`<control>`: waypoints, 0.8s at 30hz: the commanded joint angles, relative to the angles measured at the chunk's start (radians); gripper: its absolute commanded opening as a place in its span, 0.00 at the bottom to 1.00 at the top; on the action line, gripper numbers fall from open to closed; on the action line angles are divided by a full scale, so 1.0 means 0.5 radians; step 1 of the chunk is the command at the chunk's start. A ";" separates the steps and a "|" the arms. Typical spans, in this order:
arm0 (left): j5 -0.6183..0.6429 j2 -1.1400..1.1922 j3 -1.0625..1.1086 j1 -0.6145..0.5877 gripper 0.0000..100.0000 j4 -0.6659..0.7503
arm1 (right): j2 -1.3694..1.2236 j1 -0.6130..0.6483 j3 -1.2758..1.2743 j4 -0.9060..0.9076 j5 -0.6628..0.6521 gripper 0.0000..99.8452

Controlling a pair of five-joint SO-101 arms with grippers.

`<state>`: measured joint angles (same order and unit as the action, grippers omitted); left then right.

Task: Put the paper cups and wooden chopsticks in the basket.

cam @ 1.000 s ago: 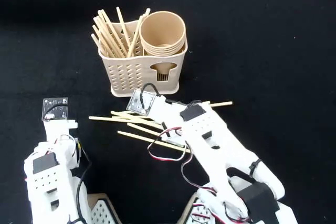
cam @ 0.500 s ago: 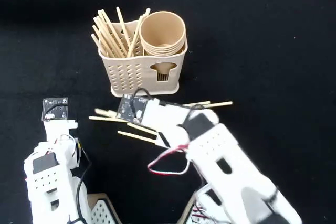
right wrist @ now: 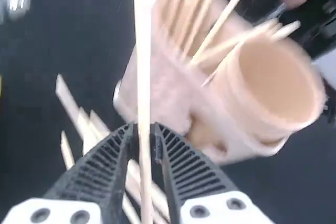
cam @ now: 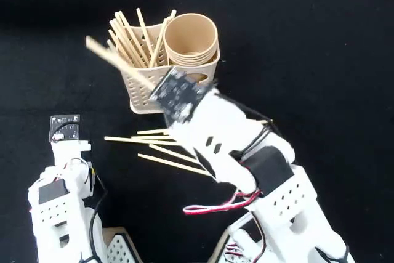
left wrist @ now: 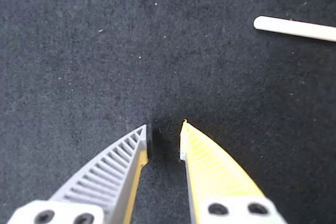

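One chopstick [cam: 114,58] aloft by the basket [cam: 140,93]
Your right gripper [right wrist: 143,127] clamps it; stand it upright above the basket before letting go; left gripper [left wrist: 164,129] barely parted, empty.

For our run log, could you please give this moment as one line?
right gripper: shut on chopstick by basket; left gripper: open, empty; loose chopsticks: on table

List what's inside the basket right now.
Basket: a bundle of chopsticks stands in one compartment, stacked paper cups in the other. How many cups are nested and the basket floor are hidden; the right arm covers part of its front wall.
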<state>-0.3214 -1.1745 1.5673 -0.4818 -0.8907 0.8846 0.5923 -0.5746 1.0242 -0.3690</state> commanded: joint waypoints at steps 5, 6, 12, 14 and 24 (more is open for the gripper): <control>-0.009 0.003 0.005 -0.017 0.12 0.043 | 0.035 0.031 -0.060 -1.191 0.264 0.01; -0.009 0.003 0.005 -0.017 0.12 0.043 | 0.035 0.031 -0.112 -1.353 0.264 0.01; -0.009 0.003 0.005 -0.017 0.12 0.043 | -0.078 0.031 -0.397 -2.170 0.273 0.01; -0.009 0.003 0.005 -0.017 0.12 0.043 | -0.192 0.031 -0.410 -2.289 0.273 0.01; -0.009 0.003 0.005 -0.017 0.12 0.043 | -0.793 0.031 -0.186 -2.648 0.276 0.01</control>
<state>-0.3214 -1.1745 1.5673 -0.4818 -0.8907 0.5393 0.5923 -0.7495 -0.2524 -0.2432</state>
